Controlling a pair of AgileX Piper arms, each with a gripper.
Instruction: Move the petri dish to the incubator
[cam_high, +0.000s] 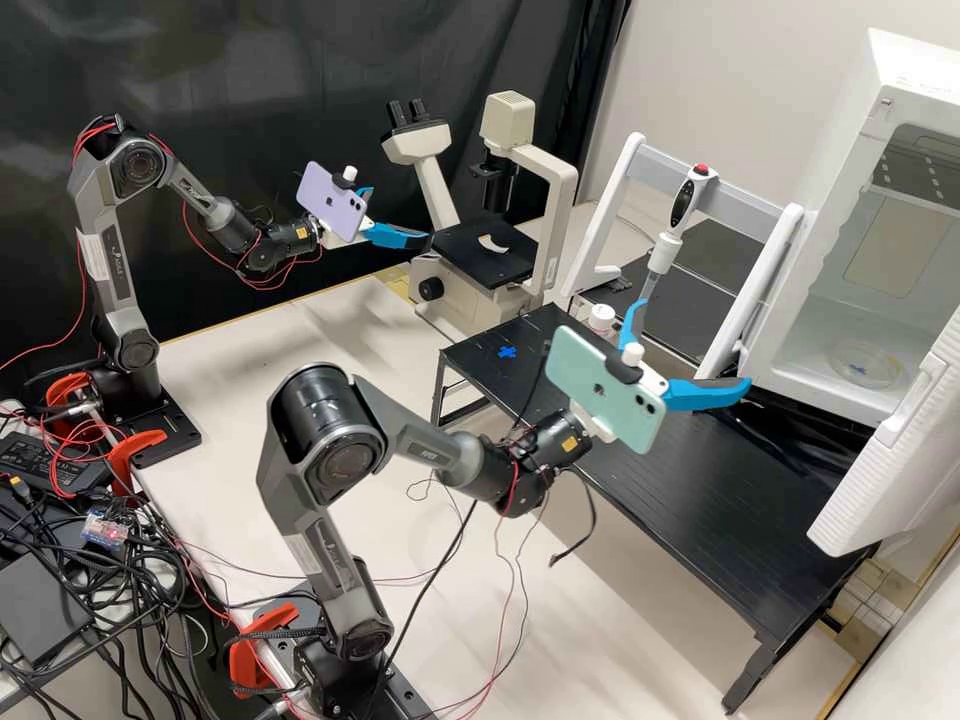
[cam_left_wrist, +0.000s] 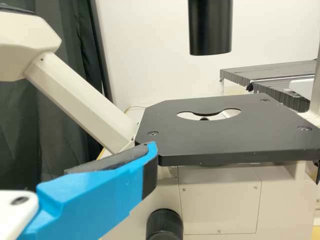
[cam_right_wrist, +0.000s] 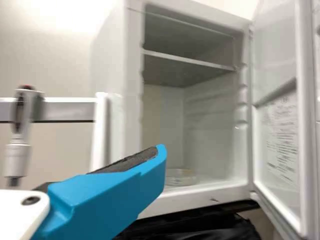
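Closest to the camera, dark grey right arm (cam_high: 325, 420) with rounded, glossy black joints. At its end, near the incubator (cam_high: 912, 85), white right gripper (cam_high: 694, 343) with bright blue, angular fingers: stands wide open, holds nothing. Inside the incubator, on the smooth pale floor, petri dish (cam_high: 880, 357): clear, shallow, round, lies flat over a small blue cross (cam_high: 857, 370). Well apart from the incubator, left gripper (cam_high: 400, 213), before the flat matte black stage (cam_high: 462, 248) of a cream microscope (cam_high: 558, 180): likewise spread, empty. Just beside the incubator, white frame (cam_high: 610, 220) with slim pipette (cam_high: 690, 200). In front of the incubator, ribbed black table (cam_high: 700, 500).
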